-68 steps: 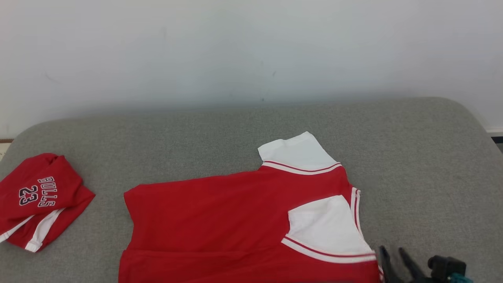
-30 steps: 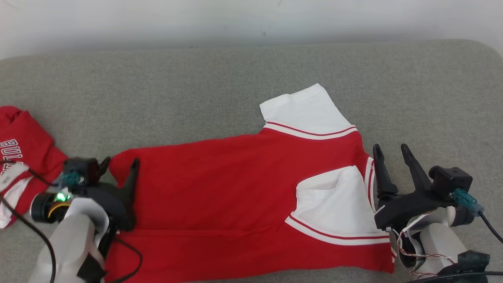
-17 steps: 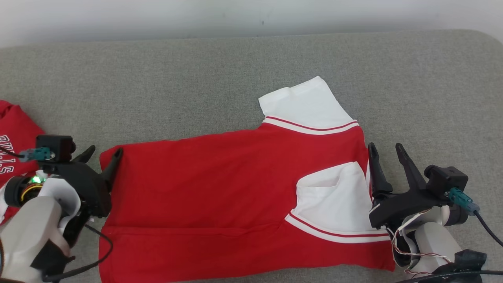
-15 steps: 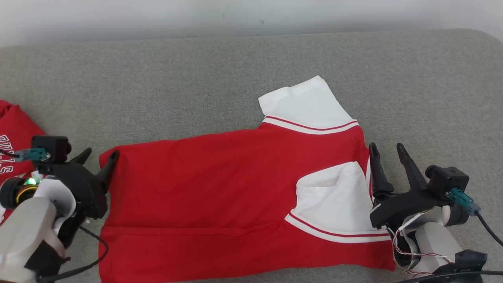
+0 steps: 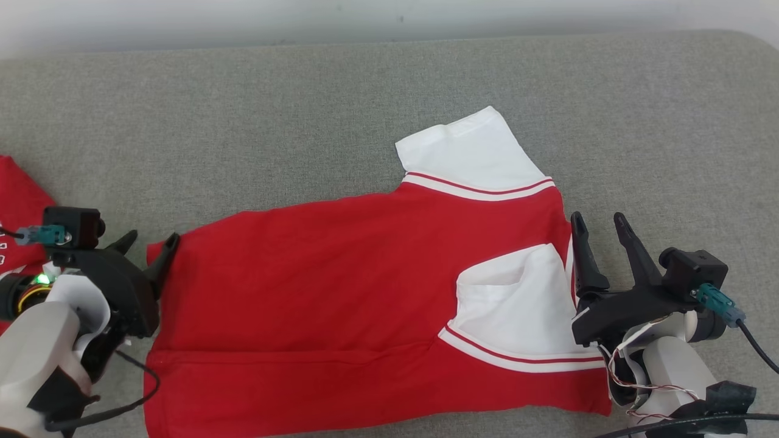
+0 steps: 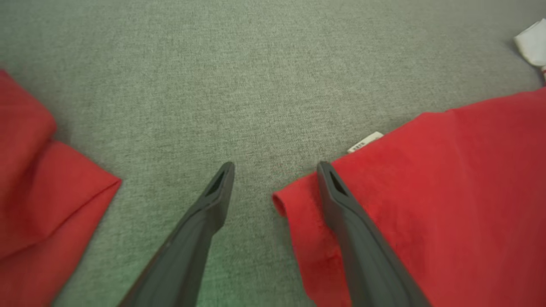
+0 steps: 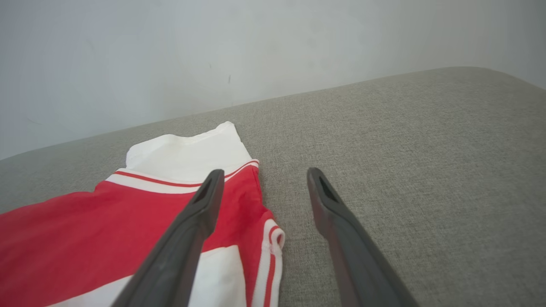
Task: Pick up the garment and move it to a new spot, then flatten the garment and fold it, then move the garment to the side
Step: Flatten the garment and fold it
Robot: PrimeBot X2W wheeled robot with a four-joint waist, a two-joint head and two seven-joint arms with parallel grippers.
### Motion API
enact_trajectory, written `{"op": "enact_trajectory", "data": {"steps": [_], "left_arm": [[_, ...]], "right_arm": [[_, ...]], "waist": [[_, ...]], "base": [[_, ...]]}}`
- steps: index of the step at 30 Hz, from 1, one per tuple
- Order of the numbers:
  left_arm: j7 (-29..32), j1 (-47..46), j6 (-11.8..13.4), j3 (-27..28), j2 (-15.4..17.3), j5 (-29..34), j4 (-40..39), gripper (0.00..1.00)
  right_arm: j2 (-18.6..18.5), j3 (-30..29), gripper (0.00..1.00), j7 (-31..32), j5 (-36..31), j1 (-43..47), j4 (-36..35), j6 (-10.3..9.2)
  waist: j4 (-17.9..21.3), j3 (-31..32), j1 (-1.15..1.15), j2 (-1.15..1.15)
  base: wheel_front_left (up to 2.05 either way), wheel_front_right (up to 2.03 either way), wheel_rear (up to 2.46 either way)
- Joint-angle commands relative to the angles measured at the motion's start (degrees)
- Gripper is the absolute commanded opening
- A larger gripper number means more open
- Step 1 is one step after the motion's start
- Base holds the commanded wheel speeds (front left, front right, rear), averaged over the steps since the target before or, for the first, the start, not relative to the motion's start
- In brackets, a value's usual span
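Both grippers open, one at each end of the jersey, holding nothing.

I've got the left gripper (image 5: 150,243) with its fingers spread, straddling the hem corner: one finger over red cloth, the other over the grey cushion (image 5: 243,121); can't tell if it touches. The right gripper (image 5: 597,222) is also spread, just beside the shoulder edge. The jersey (image 5: 316,292) lies flat on the cushion, front and centre, its long axis left-right in head view, with the hem to my left and the shoulders to my right. One white sleeve (image 5: 468,152) points away from me and the other is folded onto the body. There's a small white tag (image 6: 364,142) at the hem, print too small to read. A second red garment (image 5: 18,207) is at far left, its lettering cut off by the frame and unreadable.
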State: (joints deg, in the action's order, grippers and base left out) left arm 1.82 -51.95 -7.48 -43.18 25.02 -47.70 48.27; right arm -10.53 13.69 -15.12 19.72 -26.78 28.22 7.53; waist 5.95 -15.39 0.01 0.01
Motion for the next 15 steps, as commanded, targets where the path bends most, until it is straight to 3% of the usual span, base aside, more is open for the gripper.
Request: {"op": "enact_trajectory", "data": {"steps": [1, 15], "left_arm": [[0.1, -0.5, 0.0, -1.0, 1.1, -0.8, 0.4, 1.00], [-1.7, -0.7, 0.0, -6.2, 2.3, -8.6, -1.3, 1.00]], "right_arm": [[0.1, -0.1, 1.00, 0.0, 0.3, -0.4, -0.1, -0.07], [0.8, -1.0, 1.00, 0.0, -0.4, 0.3, 0.3, -0.08]], "waist": [[0.0, 0.0, -0.01, -0.01], [-0.5, 0.7, -0.01, -0.01]], "base": [[0.00, 0.00, 0.00], [0.00, 0.00, 0.00]]}}
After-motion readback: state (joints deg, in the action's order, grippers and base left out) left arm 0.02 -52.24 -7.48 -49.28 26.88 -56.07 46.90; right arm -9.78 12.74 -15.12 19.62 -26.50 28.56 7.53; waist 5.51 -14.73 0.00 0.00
